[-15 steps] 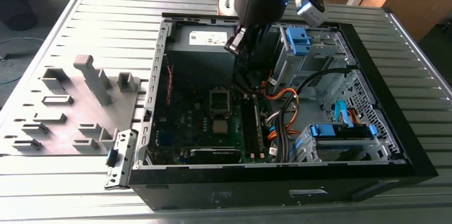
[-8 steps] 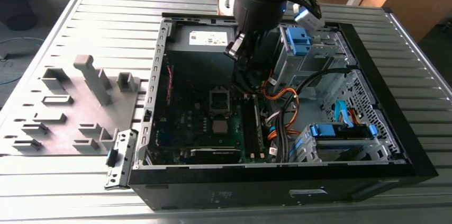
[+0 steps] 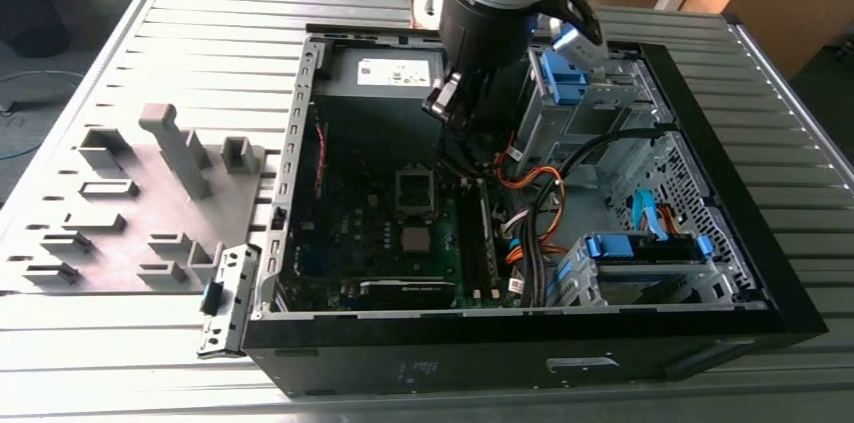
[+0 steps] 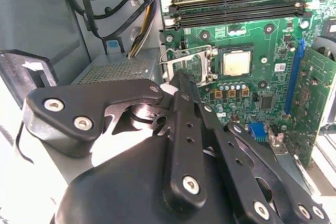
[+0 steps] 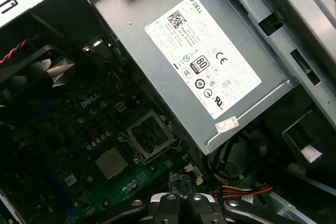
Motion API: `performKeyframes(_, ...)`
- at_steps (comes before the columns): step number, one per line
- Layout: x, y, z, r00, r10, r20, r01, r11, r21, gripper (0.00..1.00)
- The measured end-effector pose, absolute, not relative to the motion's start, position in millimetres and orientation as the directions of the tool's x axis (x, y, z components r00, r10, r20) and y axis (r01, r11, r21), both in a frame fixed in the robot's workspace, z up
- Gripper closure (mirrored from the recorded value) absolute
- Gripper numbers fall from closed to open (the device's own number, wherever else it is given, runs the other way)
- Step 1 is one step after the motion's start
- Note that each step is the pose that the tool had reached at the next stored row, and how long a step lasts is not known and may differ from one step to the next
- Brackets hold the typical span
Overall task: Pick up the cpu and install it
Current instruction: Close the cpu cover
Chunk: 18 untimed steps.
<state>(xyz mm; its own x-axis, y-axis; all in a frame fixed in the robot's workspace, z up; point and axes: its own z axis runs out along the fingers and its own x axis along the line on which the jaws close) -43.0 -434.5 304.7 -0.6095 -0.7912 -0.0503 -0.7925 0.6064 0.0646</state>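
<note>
The cpu (image 4: pixel 236 62) is a small flat square with a dull silvery metal lid. It lies face-up on the green motherboard (image 4: pixel 247 32), well below the claw and out past its tips, with nothing touching it. By the look of it this is a light, rigid piece. The smooth lid is likely slippery, and the underside is probably delicate, so any tilt or scrape would be a worry. The safest hold looks to be the two opposite edges, squarely and level, with a soft squeeze. The lid offers nothing to grip.

The claw (image 5: pixel 181 183) hangs above the board. Its black linked fingers are drawn together tip to tip, and I see nothing between them. In the second wrist view its matte links and bright bolt heads stand out.

Between the claw and the chip sits the socket frame (image 4: pixel 190 65), a dark rectangle with a shiny rim. Beyond the chip run the long black memory slots (image 4: pixel 236 9). A bundle of red and orange cables (image 5: pixel 247 188) lies just beside the tips. On the claw's other side, away from the chip, is the power supply box (image 5: pixel 131 51) in grey sheet metal with a white label. The black case (image 3: pixel 534 358) encloses it all and stands on a ribbed metal table (image 3: pixel 200 33).
</note>
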Motion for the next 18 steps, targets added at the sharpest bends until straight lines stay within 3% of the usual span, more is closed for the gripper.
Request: performKeyframes(18,-43.0,-434.5,286.5,-0.585,-0.809,-0.050,-0.811,0.582,0.065,0.89)
